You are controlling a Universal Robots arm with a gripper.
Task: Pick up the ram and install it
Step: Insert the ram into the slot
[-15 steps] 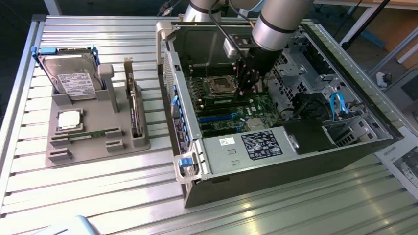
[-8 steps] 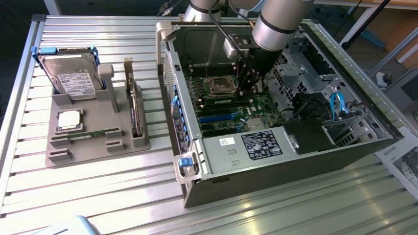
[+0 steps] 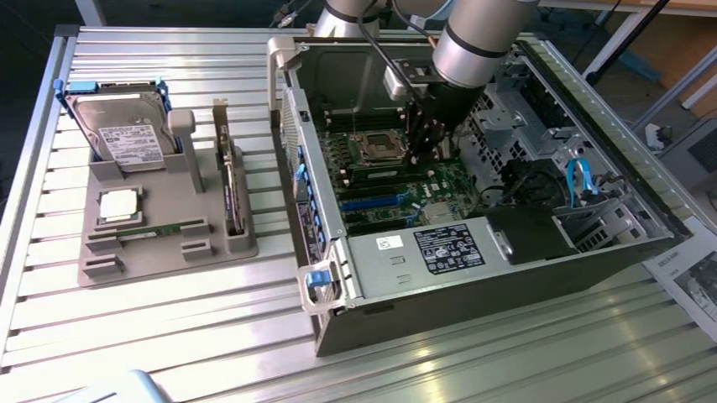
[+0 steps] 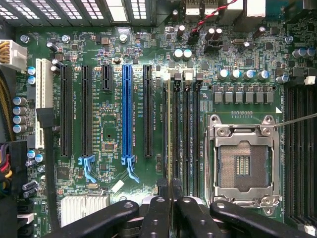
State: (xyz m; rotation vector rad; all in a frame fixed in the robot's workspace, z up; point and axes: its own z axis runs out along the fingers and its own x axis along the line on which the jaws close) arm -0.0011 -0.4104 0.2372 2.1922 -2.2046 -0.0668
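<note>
- Gripper (image 4: pixel 170 201) is clenched on the ram (image 4: pixel 170 130), fingers pinched together on its thin edge.
- Ram sits edge-on inside the case (image 3: pixel 482 270), over the board (image 4: pixel 112 115).
- It lines up with the memory slot next to the black card slots, on the side of the CPU socket (image 4: pixel 243 163).
- Can't tell if it's seated or just above the slot.
- Spare ram (image 3: pixel 151 228) stands on edge in the grey holder (image 3: pixel 168 253) on the counter (image 3: pixel 168 329), toward the exterior view's left edge, well apart from the case.
</note>
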